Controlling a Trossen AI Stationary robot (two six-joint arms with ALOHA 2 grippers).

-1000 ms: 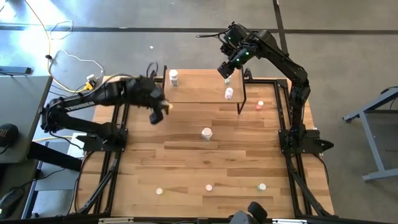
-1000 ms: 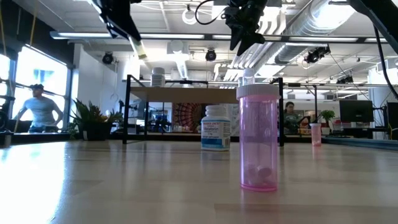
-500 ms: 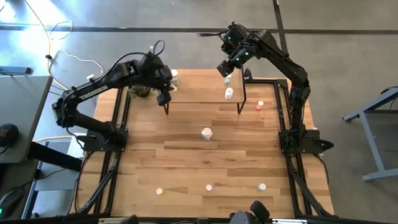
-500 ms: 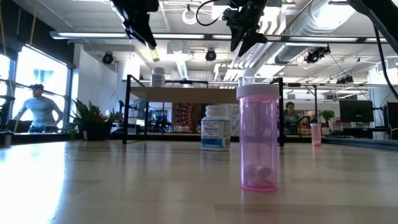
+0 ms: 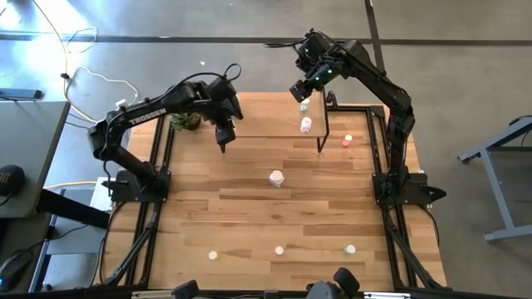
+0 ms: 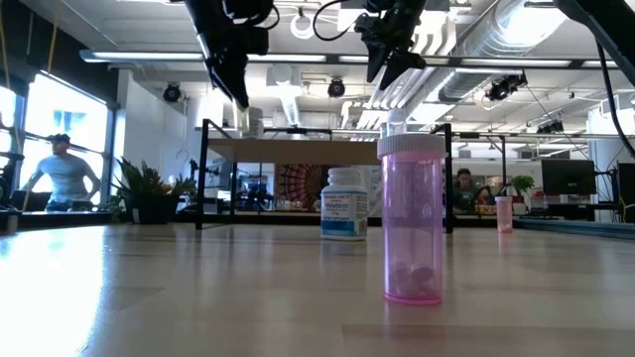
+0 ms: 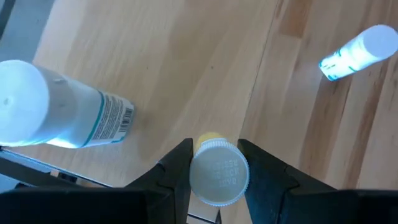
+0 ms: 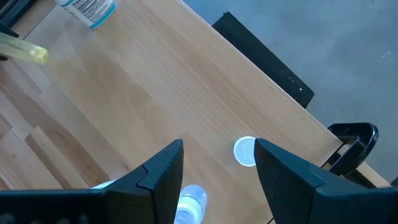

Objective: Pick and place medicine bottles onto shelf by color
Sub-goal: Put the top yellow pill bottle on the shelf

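Between the left end effector's [image 7: 214, 177] fingers sits a yellow bottle [image 7: 217, 171].

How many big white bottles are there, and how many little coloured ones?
Big white bottles: 2
Small tinted bottles: 7
Total: 9

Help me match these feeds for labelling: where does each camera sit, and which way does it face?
High: overhead, straight down; both arms, shelf.
Low: tabletop height, level across; pink bottle near, both grippers above.
Left wrist: down past left gripper shut on yellow bottle.
Right wrist: down past open right gripper onto the shelf.
Shared: the yellow bottle shows in both wrist views.
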